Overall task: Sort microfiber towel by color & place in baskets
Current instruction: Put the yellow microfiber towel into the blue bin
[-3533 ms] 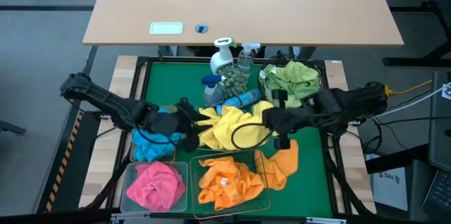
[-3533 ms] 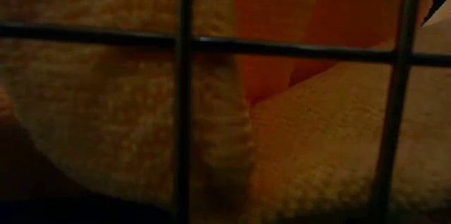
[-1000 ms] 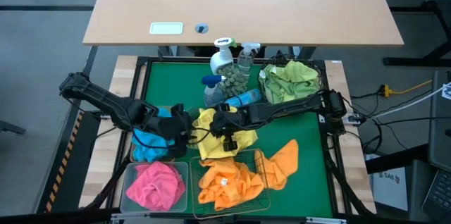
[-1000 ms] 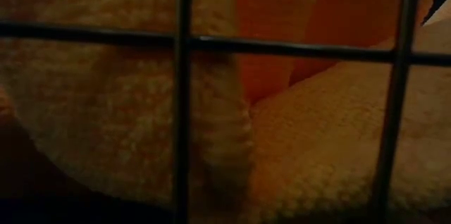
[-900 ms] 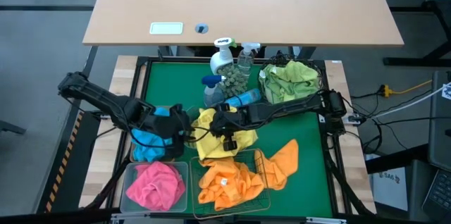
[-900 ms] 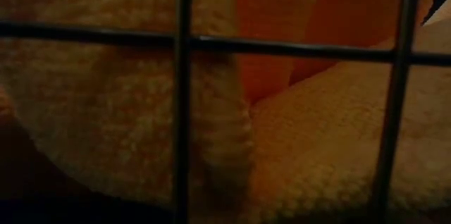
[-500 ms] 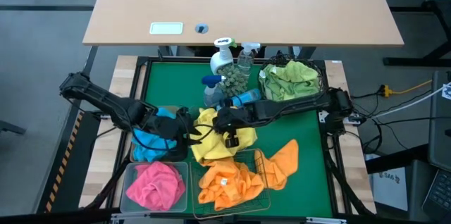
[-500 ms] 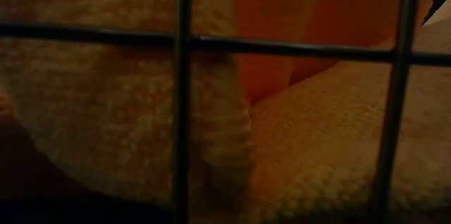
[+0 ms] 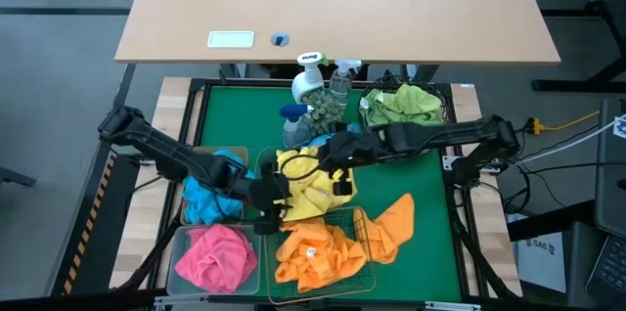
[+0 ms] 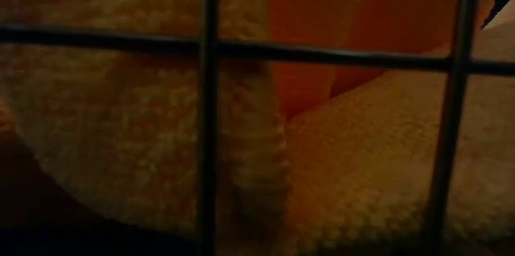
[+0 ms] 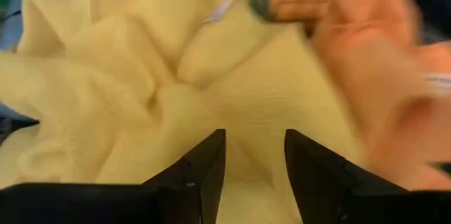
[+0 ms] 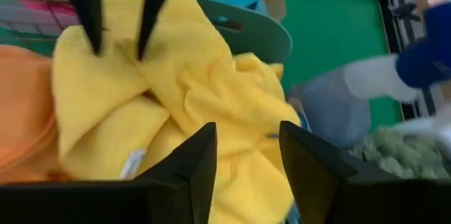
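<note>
Both pairs of jaws stand parted with a gap between the fingers and nothing held in them, each poised over the yellow towels [image 9: 311,186]. From the left wrist camera, the left gripper [image 11: 255,171] has its two dark fingers apart just above the yellow cloth, with orange cloth beside it. From the right wrist camera, the right gripper [image 12: 246,160] is likewise apart over the yellow heap, and the left arm's two finger tips show at the heap's far side.

Nearest the desk's front edge, the pink towel [image 9: 215,255] fills the clear pale bin [image 9: 256,252], and next to it the orange towels [image 9: 313,252] lie in the dark wire basket [image 9: 364,223] (one orange towel [image 9: 394,223] hangs over its side onto the green mat [image 9: 430,203]). The low camera sees only basket wires [image 10: 211,111] against orange cloth.

Farther back, the blue towel [image 9: 207,199] sits in its tub, whose rim is visible from above. The yellow pile is in the middle, touching the orange basket's rim. Beyond stand the spray bottles [image 9: 311,81], and the green towel [image 9: 403,106] rests in the round black mesh basket [image 9: 445,113].
</note>
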Action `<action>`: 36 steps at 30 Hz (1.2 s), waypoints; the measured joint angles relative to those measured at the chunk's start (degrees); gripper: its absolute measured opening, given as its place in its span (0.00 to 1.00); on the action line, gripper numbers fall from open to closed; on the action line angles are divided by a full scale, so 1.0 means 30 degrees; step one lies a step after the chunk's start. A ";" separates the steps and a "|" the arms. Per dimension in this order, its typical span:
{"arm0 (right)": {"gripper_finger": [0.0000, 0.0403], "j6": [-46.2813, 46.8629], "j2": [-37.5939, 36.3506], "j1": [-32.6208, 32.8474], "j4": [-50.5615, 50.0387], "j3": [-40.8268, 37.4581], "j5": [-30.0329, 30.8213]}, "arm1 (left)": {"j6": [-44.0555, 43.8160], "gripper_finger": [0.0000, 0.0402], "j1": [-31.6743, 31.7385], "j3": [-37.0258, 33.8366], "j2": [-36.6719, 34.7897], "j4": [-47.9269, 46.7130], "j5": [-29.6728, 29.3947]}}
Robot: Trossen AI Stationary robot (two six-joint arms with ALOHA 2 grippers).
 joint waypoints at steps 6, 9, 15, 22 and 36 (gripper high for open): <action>0.38 0.1540 -0.1569 0.0197 -0.1731 0.0000 -0.0224 | 0.0046 0.35 0.0968 0.0000 0.2077 -0.0170 -0.1734; 0.38 0.1657 -0.2199 0.0620 -0.2288 0.0000 -0.0328 | 0.0044 0.35 0.1785 0.0000 0.2851 -0.0391 -0.1597; 0.38 0.1687 -0.3057 0.2275 -0.2793 0.0000 -0.0334 | 0.0015 0.35 0.3188 0.0000 0.3578 -0.0648 -0.0082; 0.38 0.1868 -0.3364 0.4521 -0.3953 0.0000 -0.0266 | -0.0127 0.35 0.4006 0.0000 0.3675 -0.1397 0.1623; 0.38 0.5021 -0.3448 0.7162 -0.7522 -0.0007 0.1791 | -0.0845 0.35 0.3696 0.0000 -0.1165 -0.0672 0.1408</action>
